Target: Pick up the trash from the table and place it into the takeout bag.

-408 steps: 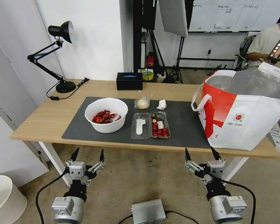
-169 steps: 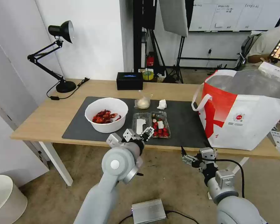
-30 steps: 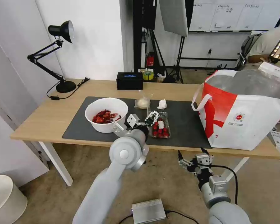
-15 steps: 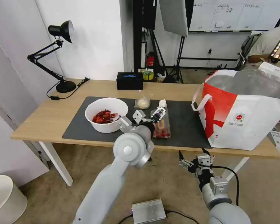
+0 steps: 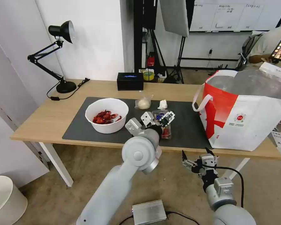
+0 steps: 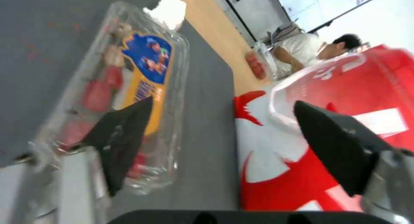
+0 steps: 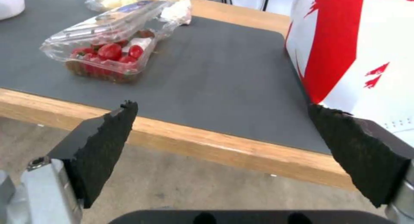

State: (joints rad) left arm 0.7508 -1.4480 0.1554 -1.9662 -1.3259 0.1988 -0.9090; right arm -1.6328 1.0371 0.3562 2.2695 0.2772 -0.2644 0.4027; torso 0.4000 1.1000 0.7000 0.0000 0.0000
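Black desk lamp [image 5: 54, 53], black rectangular box [image 5: 130, 81], white bin [image 5: 4, 200] on floor, silver box [image 5: 148, 212]

We see the long light-wood bench [image 5: 46, 120] carrying a dark grey mat [image 5: 190, 131], white round bowl of crayfish shells [image 5: 106, 115] left of the clear plastic clamshell box [image 5: 165, 131], small clear bag [image 5: 143, 103] and crumpled white tissue [image 5: 162, 104] behind, large boxy white-and-red takeout bag [image 5: 246, 115] at right.

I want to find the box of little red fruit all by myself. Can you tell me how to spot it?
Look at the dark grey mat on the long wooden table. Right of the white bowl of red shells, by the left gripper, lies the clear plastic box. It is see-through and holds round red fruit under a blue and yellow label.
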